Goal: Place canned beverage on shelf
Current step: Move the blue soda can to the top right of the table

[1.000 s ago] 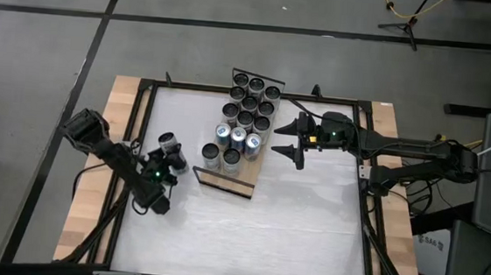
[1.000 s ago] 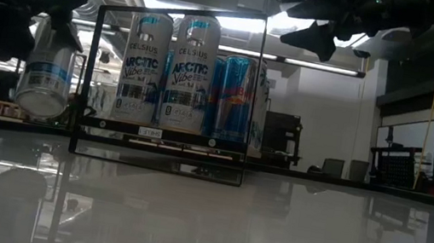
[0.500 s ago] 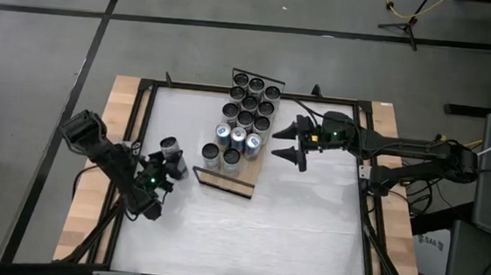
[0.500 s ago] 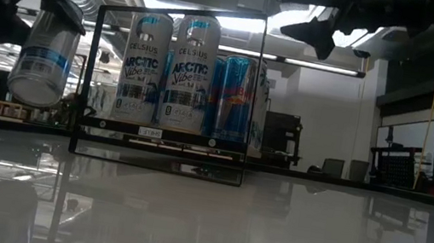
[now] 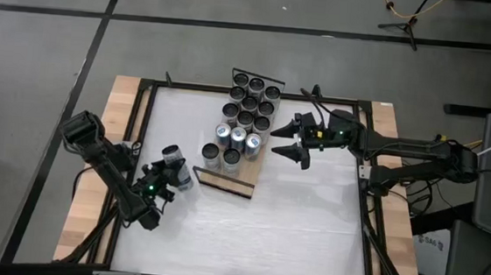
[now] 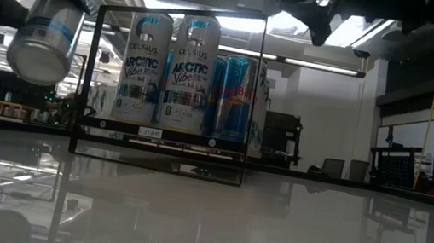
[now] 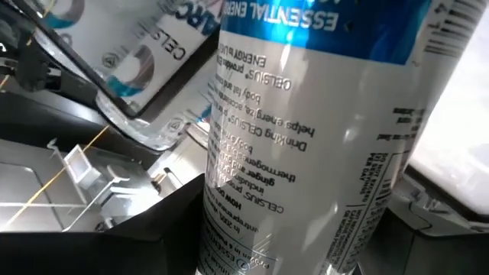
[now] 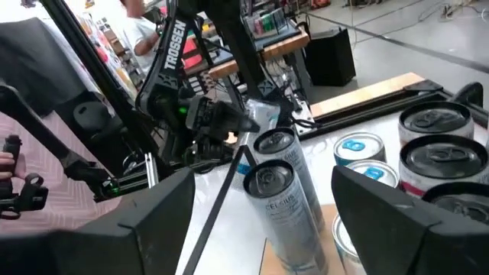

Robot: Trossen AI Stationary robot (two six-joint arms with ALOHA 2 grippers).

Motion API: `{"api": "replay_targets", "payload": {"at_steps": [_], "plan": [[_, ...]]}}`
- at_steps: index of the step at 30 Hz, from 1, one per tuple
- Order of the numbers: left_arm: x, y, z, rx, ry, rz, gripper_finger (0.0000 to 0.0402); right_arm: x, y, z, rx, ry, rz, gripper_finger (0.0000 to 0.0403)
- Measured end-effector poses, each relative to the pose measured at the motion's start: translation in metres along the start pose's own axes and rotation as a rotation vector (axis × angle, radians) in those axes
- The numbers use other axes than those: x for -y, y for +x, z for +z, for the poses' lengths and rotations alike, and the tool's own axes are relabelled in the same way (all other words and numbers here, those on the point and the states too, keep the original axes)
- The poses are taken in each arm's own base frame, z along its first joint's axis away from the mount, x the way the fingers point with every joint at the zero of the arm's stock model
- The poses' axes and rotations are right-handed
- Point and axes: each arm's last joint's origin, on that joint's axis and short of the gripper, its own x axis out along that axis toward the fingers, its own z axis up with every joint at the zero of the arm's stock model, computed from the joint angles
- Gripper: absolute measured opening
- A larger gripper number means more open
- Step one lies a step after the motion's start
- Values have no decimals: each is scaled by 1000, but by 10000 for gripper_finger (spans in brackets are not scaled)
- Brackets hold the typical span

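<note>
A white-and-blue beverage can (image 5: 174,158) (image 6: 44,40) hangs tilted above the table's left part, with my left gripper (image 5: 163,175) shut on it. It fills the left wrist view (image 7: 321,137). The shelf (image 5: 224,181), a light-wood board with black wire rails, lies slanting in the table's far middle. Several cans (image 5: 247,111) (image 6: 164,70) stand upright on it. My right gripper (image 5: 288,137) (image 8: 263,177) hovers open beside the shelf's right side, above the table, holding nothing. My left gripper pinches the can's round side wall (image 7: 229,221) between its two fingers (image 7: 145,229), one on either side. The fingers come nearly level from the table's left near side and lie across the can. The can is lifted clear of the table and tilted, its bottom (image 6: 31,68) toward the near edge.
A black metal frame (image 5: 366,165) and wooden strips (image 5: 92,187) border the white tabletop (image 5: 291,229), which has free room near and right of the shelf. The shelf's near end rail (image 6: 170,89) stands upright toward the near edge. People (image 8: 15,160) show beyond the table.
My left gripper has swung toward the near edge, rising with the can. The can has tipped further and stays clear of the table. My right gripper has rolled slightly at its wrist and stays open beside the shelf.
</note>
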Motion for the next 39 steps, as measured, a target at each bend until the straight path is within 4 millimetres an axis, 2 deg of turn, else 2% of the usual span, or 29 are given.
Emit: {"api": "replay_targets", "payload": {"at_steps": [4,11,15,22,30,36,39], "plan": [[-2,-10,1,34,-13,-44,244,0,0,0,0,11,1,303],[-6,-32,2,115,-35,-55,244,-1,0,0,0,156,3,303],[-17,-45,2,166,-78,-34,244,-10,3,-3,-12,187,29,303],[-33,-59,3,227,-161,81,244,-40,10,-10,-10,251,109,303],[-49,-61,12,229,-164,258,245,-71,14,-21,-1,405,91,303],[-66,-50,23,142,-241,372,245,-90,15,-29,13,516,62,303],[-75,-40,28,91,-242,359,245,-95,19,-35,15,553,47,303]]}}
